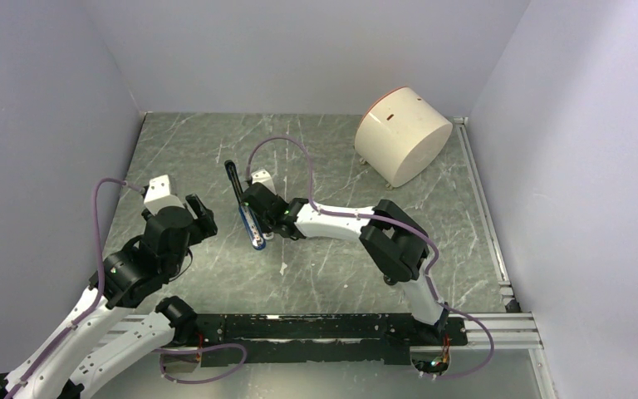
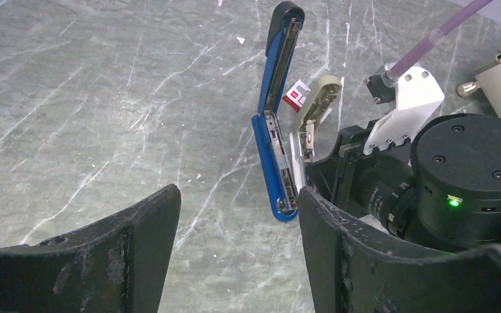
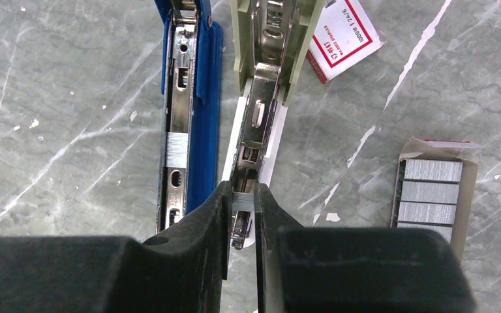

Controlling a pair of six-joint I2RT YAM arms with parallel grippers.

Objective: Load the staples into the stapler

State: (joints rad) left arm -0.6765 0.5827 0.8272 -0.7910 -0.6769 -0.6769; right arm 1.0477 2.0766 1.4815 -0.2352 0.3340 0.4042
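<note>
The blue stapler [image 3: 205, 98] lies open on the table, its black arm [image 1: 233, 176] swung up, and a short grey block of staples [image 3: 177, 149] sits in its silver channel. My right gripper [image 3: 242, 195] is shut on another small block of staples [image 3: 242, 203], held just right of the stapler over a second, beige-olive stapler [image 3: 303, 39]. The staples' open tray [image 3: 432, 189] with several grey blocks lies to the right, its pinkish-red and white lid [image 3: 346, 36] farther off. My left gripper [image 2: 238, 222] hovers open and empty, left of the stapler's [image 2: 265, 156] near end.
A cream cylindrical container [image 1: 403, 133] lies tipped at the back right of the marble-patterned table [image 1: 191, 150]. Grey walls close in the left, back and right sides. A metal rail [image 1: 482, 208] runs along the table's right edge.
</note>
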